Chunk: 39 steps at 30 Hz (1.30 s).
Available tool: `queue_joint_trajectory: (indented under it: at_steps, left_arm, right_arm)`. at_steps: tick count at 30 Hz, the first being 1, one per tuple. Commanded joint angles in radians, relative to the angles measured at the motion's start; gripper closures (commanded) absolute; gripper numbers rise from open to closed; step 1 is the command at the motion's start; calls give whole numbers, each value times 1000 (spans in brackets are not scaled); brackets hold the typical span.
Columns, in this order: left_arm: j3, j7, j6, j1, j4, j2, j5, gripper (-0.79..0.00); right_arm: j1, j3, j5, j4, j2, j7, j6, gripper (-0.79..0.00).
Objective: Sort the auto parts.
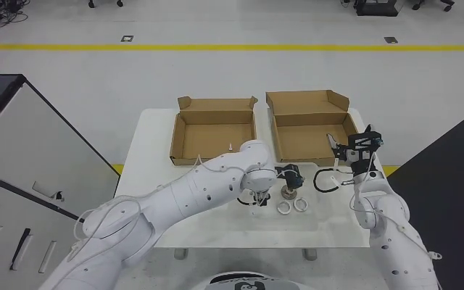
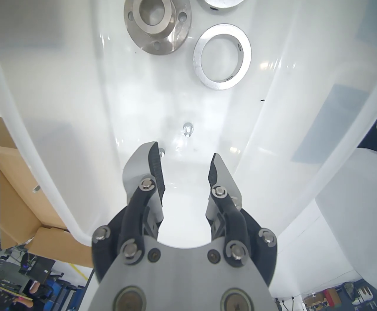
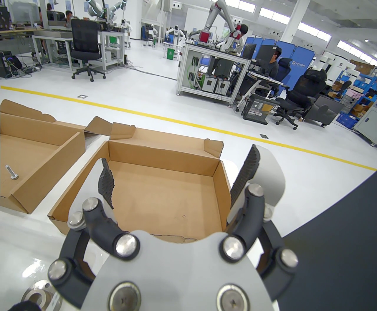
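The left gripper (image 2: 185,153) is hovering low over the white worktop (image 2: 88,103), its jaws partly apart and empty. Its wrist view is showing a small screw (image 2: 187,130) just beyond the fingertips, with a metal flange (image 2: 157,25) and a ring (image 2: 222,56) farther on. The right gripper (image 3: 179,159) is hanging spread wide, holding nothing, beside the right box (image 3: 165,153). Its wrist view is revealing a long bolt (image 3: 11,172) lying in the left box (image 3: 44,147). The top view is adding a black cable loop (image 1: 324,181) hanging from the right gripper near the right box.
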Motion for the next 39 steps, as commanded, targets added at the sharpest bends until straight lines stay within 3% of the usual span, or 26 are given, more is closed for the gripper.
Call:
queue_joint_trajectory:
  at_steps: [1,20,39]
  left_arm:
    - [6,6,-6,0,11,-5,0,-357]
    - [57,33,-41,-15,122,-58,-15,-311]
    - [72,54,-51,-19,190,-88,-14,-249]
  right_arm:
    - [0,0,0,0,0,0,0,-785]
    - [0,0,0,0,0,0,0,-785]
    - [0,0,0,0,0,0,0,-785]
